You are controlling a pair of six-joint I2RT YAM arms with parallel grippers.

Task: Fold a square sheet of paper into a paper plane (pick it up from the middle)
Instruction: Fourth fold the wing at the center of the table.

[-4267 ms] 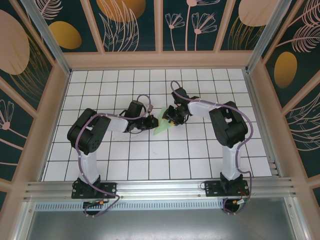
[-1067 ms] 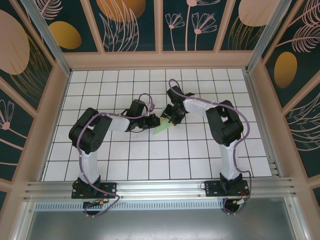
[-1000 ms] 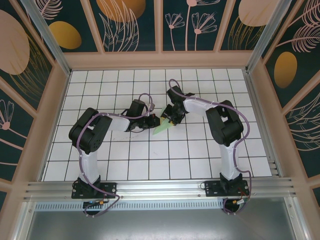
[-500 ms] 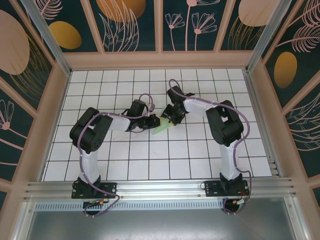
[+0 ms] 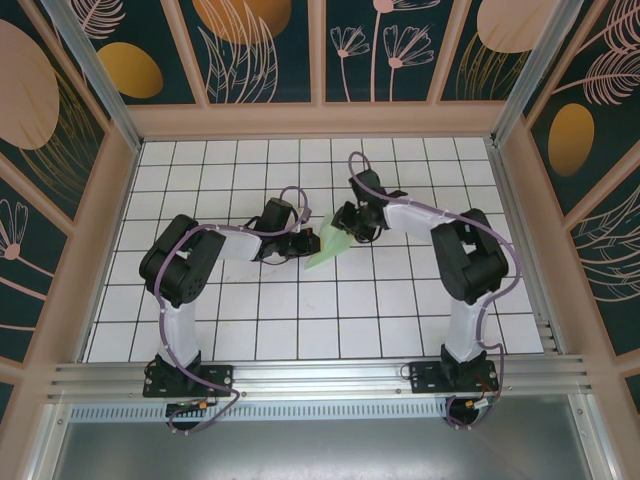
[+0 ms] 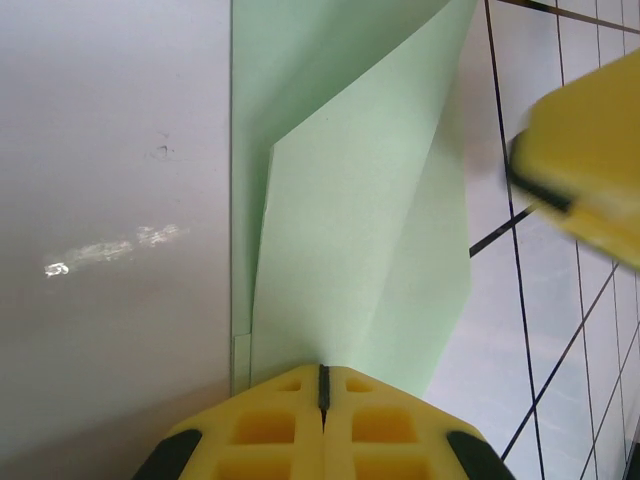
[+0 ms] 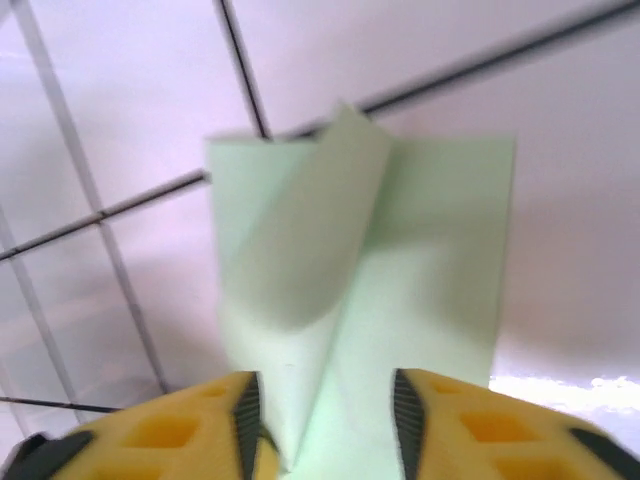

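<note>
Some folds made, more likely left: left gripper (image 6: 322, 374) pinches the paper (image 6: 350, 240); right gripper (image 7: 320, 412) is above it, jaws apart.

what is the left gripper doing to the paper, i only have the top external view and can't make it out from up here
observer: in the left wrist view the left gripper is shut on the near edge of the paper, jaws pressed together.
operator: is the sheet flat there
observer: no, it's folded, doubled over itself along a slanted edge.
operator: and the right gripper
observer: in its own wrist view the right gripper has its jaws apart, with the paper lying below them.
</note>
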